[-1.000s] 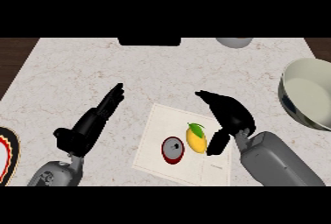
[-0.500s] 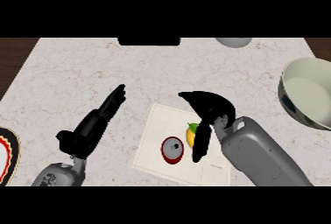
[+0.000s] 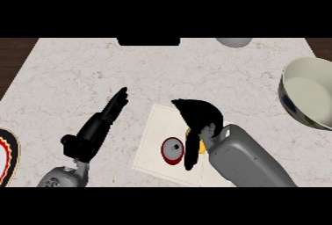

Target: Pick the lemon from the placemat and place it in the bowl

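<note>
Head view
Lemon: only a thin yellow sliver shows, on the placemat, tucked under the right hand at the wrist end, toward the hand's 6 o'clock.
Right hand: black, arched over the lemon from above, fingers curled down; the thumb hangs toward 6 o'clock beside the yellow sliver. Whether the fingers actually close on the fruit cannot be told, since the hand hides most of it.
Placemat: pale, square-edged sheet, slightly turned, low of the counter's centre; the right forearm covers its 3 o'clock side.
Round object: red-rimmed disc with a grey face, lying on the placemat just at 9 o'clock of the lemon, beside the thumb.
Bowl: wide, round, cream inside with a darker outer wall, at the counter's 3 o'clock edge, well apart from the lemon, partly cut by the frame.
Left hand: open, fingers straight and together, pointing toward 1 o'clock, holding nothing, at 9 o'clock of the placemat.
Counter: light speckled stone, flat; dark wood shows past its far corners.
Plate: at 8 o'clock, patterned rim, mostly out of frame.
Far edge: a black block at 12 o'clock and a grey rounded object at 1 o'clock.
</note>
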### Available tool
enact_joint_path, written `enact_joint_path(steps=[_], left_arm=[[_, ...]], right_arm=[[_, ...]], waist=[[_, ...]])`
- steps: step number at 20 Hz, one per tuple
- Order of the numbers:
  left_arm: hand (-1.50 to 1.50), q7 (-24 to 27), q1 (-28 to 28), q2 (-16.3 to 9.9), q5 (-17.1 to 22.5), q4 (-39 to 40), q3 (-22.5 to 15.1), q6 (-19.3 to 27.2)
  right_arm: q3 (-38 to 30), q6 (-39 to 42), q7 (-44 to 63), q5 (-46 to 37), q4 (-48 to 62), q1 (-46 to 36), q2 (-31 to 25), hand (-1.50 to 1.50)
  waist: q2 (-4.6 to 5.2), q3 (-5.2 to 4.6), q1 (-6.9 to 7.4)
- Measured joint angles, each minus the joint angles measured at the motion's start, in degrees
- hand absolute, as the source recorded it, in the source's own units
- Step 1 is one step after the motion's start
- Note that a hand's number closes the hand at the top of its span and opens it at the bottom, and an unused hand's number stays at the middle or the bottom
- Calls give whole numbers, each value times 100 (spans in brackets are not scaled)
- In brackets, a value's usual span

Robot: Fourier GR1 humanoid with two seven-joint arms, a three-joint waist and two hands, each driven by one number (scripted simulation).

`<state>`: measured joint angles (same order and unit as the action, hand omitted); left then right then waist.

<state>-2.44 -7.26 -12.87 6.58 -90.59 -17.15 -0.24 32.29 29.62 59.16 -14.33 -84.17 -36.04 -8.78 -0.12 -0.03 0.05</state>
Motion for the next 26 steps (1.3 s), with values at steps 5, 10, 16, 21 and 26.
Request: enact_joint_path(steps=[5,10,16,21,26], left_arm=[[0,-26,-18,-41,56,14,199,-176],[0,-48,-143,44,-11,128,299,-261],[0,-1,-46,91,-51,74,413,-391],[0,-38,-53,140,-98,50,518,-511],[0,-104,-119,297,-229,116,587,-552]], right_arm=[[116,-11,-80,-461,-220,234,-4,-150],[243,-76,-247,-1113,-412,532,-31,-150],[318,-179,-392,-1886,-459,859,-24,-150],[177,-246,-609,-2329,-105,1065,81,-150],[-9,-260,-829,-2666,221,1227,278,-150]], waist=[[1,1,-9],[5,2,-15],[5,2,-7],[10,3,4],[12,4,4]])
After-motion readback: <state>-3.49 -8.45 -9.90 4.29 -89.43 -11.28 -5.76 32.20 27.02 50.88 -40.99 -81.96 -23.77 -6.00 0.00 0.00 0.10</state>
